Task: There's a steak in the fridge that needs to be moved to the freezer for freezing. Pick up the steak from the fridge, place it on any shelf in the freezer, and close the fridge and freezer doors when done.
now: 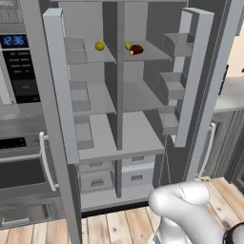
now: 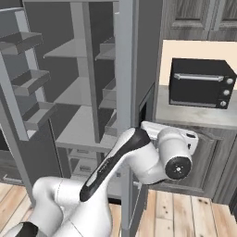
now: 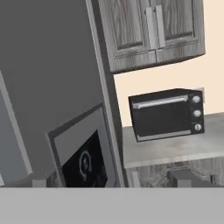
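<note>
You'll find the steak [image 1: 137,49] on the fridge's [image 1: 143,86] top shelf, near its front edge, touching the yellow-green ball [image 1: 128,46]. The yellow ball [image 1: 99,45] sits on the freezer's [image 1: 90,95] top shelf [image 1: 97,56]. Both doors stand wide. Your pincer is released, facing the dispenser panel [image 3: 85,162] and toaster oven [image 3: 166,113].

The wall oven's [image 1: 19,71] blue display reads 12:36; the lower readout is too blurred to read.
</note>
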Controlling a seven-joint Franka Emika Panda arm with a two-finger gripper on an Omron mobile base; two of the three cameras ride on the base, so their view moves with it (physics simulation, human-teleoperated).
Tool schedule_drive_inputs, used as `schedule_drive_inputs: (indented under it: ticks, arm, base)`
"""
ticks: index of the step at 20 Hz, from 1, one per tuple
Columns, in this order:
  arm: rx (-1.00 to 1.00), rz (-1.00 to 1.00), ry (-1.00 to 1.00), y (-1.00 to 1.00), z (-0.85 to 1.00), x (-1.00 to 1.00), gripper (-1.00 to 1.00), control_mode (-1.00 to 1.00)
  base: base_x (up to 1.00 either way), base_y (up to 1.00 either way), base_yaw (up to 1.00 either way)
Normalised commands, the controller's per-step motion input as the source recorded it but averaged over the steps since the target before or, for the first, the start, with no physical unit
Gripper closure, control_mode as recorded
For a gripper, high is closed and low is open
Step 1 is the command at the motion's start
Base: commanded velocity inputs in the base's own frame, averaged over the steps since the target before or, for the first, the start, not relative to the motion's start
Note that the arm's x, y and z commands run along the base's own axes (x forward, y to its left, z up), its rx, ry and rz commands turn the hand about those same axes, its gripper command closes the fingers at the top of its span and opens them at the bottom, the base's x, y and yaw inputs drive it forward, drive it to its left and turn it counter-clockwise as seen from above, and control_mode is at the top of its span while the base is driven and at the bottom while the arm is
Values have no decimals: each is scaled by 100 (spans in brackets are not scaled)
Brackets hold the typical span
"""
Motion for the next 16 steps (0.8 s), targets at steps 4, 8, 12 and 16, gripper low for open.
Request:
schedule_drive_inputs:
  ticks: [4,8,12,16]
  arm:
    - [1,11,-11,-35,-54,94,-100,-100]
    - [1,22,-2,-18,-22,100,-100,-100]
    - [0,27,1,-1,-4,95,-100,-100]
    - [2,31,1,-1,-6,67,-100,-100]
  base:
    - [0,0,0]
    - [0,0,0]
    - [0,0,0]
    - [0,0,0]
